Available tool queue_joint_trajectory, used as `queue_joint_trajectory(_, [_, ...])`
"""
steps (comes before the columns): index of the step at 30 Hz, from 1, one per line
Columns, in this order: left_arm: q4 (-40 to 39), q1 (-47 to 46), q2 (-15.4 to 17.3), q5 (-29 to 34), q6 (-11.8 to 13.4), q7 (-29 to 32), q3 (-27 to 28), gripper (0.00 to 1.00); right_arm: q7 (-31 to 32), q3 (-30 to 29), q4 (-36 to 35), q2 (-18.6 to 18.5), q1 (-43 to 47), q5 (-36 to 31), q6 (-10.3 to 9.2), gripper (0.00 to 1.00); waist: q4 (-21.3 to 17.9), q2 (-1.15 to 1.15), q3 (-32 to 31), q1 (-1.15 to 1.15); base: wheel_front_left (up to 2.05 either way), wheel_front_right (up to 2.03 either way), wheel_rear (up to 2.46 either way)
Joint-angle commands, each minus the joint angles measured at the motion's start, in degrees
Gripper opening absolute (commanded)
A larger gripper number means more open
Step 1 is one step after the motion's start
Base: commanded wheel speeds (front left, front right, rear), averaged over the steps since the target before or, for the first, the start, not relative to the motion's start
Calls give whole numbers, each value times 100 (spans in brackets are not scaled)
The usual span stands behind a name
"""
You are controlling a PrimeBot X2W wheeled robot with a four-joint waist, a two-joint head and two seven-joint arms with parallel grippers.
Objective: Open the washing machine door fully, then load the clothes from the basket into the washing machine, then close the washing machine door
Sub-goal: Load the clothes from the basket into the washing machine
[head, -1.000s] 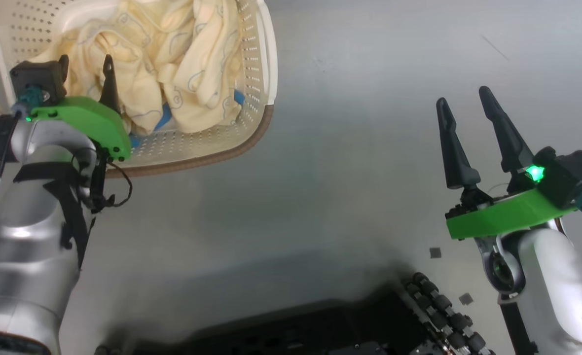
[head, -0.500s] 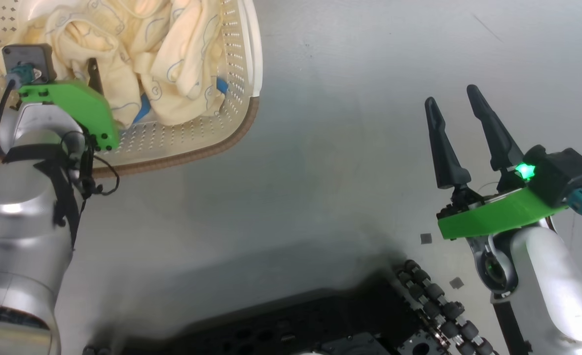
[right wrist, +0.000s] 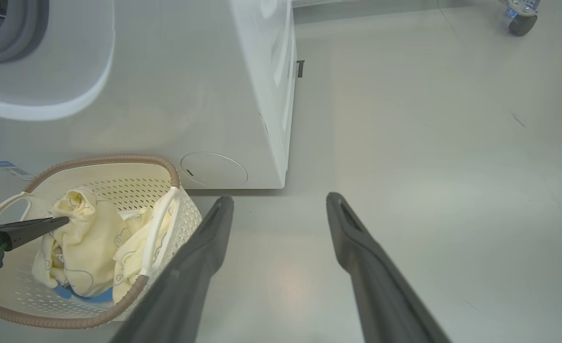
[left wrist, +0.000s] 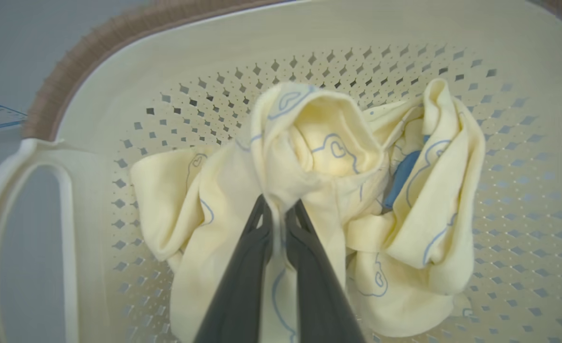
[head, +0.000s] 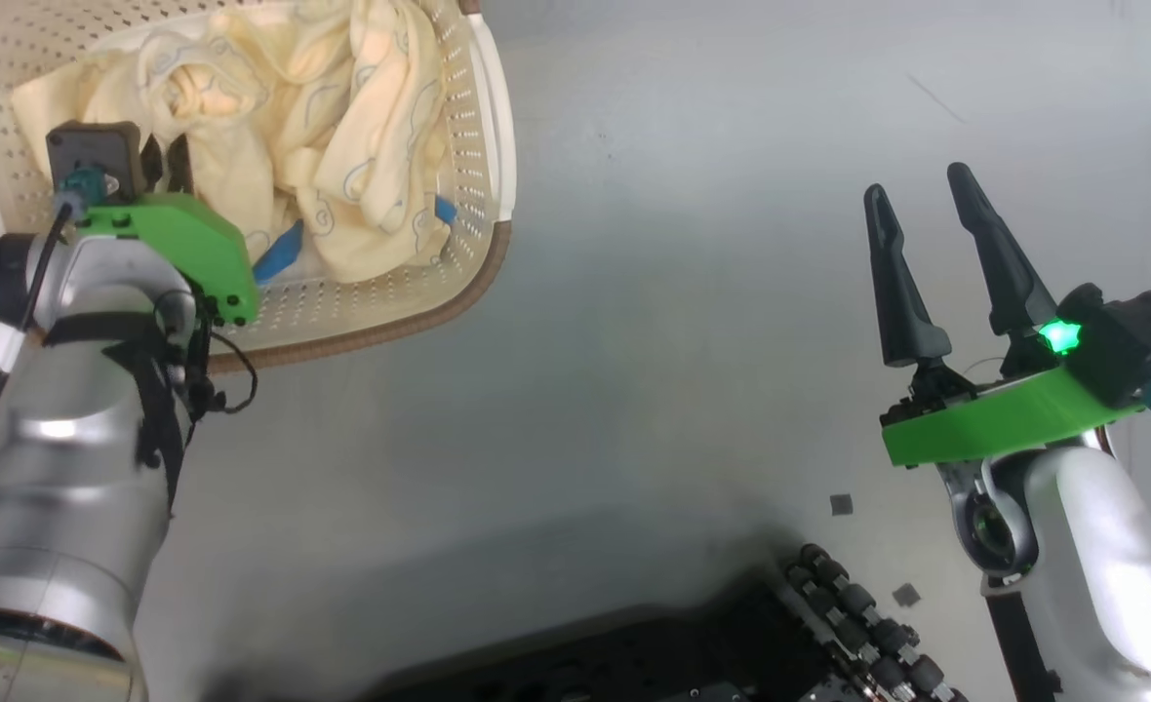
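Observation:
The cream basket (head: 419,317) stands on the floor at the upper left, holding pale yellow clothes (head: 341,146) with a small blue bit (head: 278,255). My left gripper (head: 171,161) reaches down into it. In the left wrist view the left gripper (left wrist: 278,205) is shut on a raised fold of the clothes (left wrist: 324,143) above the basket (left wrist: 357,28) floor. My right gripper (head: 917,185) stands open over bare floor, holding nothing. The right wrist view shows the right gripper (right wrist: 281,200), the white washing machine (right wrist: 190,95), the basket (right wrist: 105,159) before it and the clothes (right wrist: 85,238). The washing machine door is out of view.
My black wheeled base (head: 634,653) lies along the bottom edge. Small grey squares (head: 840,504) mark the floor near the right arm. A caster wheel (right wrist: 519,19) stands far off behind the machine. Grey floor stretches between basket and right gripper.
The left gripper's fingers have closed on a fold of the clothes in the basket. The head camera shifted slightly. The right gripper stays open in the same place.

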Motion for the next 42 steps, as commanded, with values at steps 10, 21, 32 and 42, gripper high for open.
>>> queue_joint_trajectory(10, [-563,801,115,-123,-27,-341,176,0,-38,70,-19,-77,374,-10,3,100,210,0,-959,0,0,0,0])
queue_joint_trajectory(21, [-2277,1818,236,-78,196,-346,647,0,-38,122,125,-177,592,44,3,100,355,0,-1833,0,0,0,0])
queue_joint_trajectory(32, [-3700,2533,312,47,307,-346,1015,0,-38,135,143,-278,870,98,3,100,453,0,-2438,0,0,0,0])
queue_joint_trajectory(42, [-4181,2161,614,101,258,-102,1048,0,-38,227,135,-293,862,156,3,100,438,0,-2514,0,0,0,0])
